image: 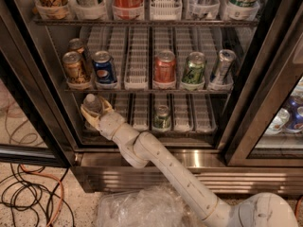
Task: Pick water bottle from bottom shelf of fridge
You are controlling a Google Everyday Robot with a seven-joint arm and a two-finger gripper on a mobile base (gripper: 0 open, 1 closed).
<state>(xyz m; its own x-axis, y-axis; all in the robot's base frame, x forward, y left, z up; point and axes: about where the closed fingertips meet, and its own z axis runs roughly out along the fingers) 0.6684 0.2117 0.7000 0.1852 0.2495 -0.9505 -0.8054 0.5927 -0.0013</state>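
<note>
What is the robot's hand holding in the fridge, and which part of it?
The gripper grips the small clear ribbed plastic water bottle around its body, below the pale cap, just above the bottom shelf.

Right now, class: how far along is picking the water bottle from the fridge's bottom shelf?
Done: the gripper is inside the fridge, at the water bottle. In hand: the grasp, firmness unclear. Left: bringing out the bottle, which is already lifted off the bottom shelf.
</note>
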